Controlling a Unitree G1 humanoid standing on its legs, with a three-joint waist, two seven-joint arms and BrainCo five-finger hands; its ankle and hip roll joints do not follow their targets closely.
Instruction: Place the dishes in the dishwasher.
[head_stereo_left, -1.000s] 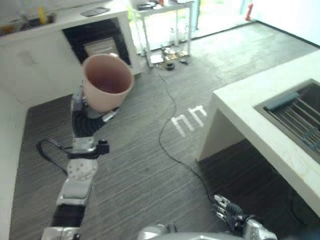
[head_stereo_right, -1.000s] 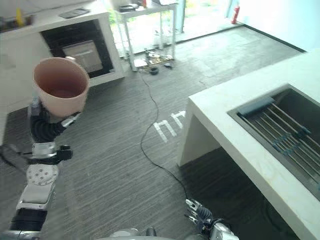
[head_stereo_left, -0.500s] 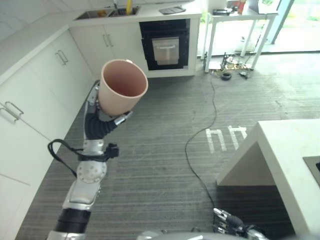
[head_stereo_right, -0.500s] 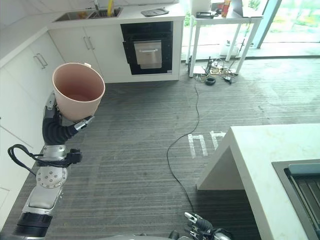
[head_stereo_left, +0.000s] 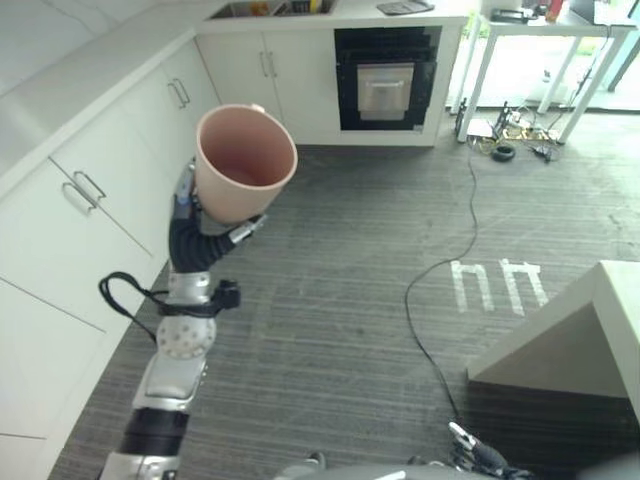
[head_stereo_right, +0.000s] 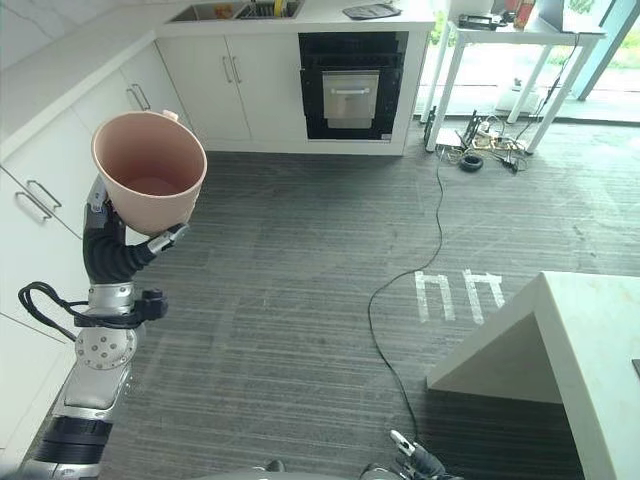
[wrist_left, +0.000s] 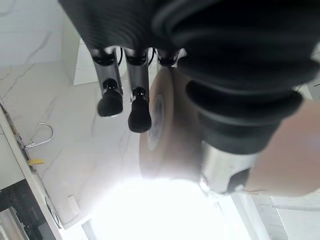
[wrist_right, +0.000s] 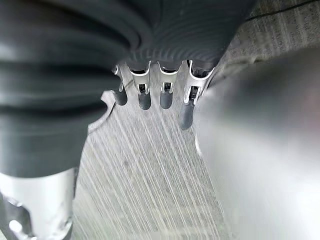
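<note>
Your left robot hand is wrapped around a big pink cup, holding it up high with the open top tipped toward you. The cup is empty inside. It is up in the air on the left, over the grey floor, near the white cabinets.

The whole view has swung around since a moment ago (the head turned, not the room). The sink and its rack have slid out of sight on the right; just a corner of the white surface shows there. Now you face the kitchen wall with the black oven at the far end. I think you are looking for the dishwasher, and I can't spot it yet.

Your right robot hand hangs low with loose, straight fingers, holding nothing.
</note>
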